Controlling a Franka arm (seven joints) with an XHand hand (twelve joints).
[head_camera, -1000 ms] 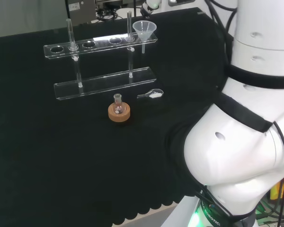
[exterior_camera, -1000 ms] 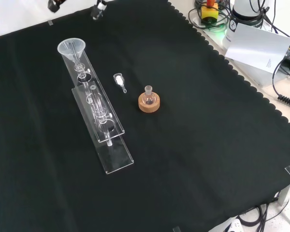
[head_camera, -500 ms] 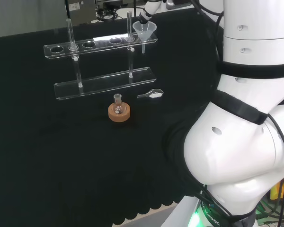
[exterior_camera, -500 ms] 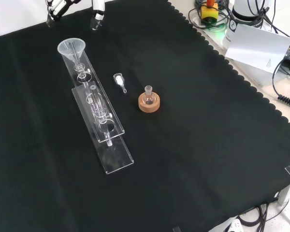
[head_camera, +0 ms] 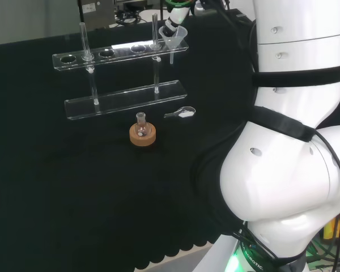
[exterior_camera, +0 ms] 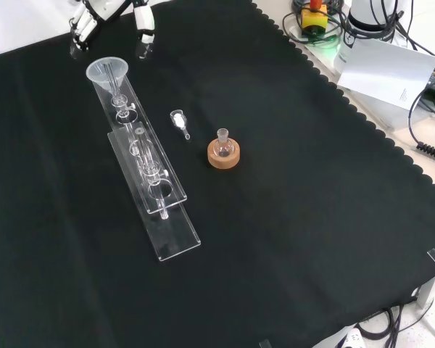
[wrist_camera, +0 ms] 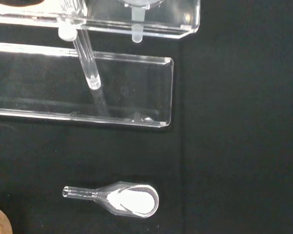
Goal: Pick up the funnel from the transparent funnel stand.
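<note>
We are seeing the robot hand (exterior_camera: 109, 16) hovering with fingers spread open just beyond the funnel (exterior_camera: 106, 72), which is sitting upright, spout down, in the end hole of the clear stand (exterior_camera: 154, 190).

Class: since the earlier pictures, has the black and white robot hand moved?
Yes. In the front view the hand has come down toward the clear funnel in its transparent stand.

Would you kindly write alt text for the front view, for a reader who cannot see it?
The hand reaches in at the view's top, fingers apart, just beyond a clear funnel seated in the far end of a transparent stand on black cloth. To the right lie a small scoop and a flask on a cork ring.
</note>
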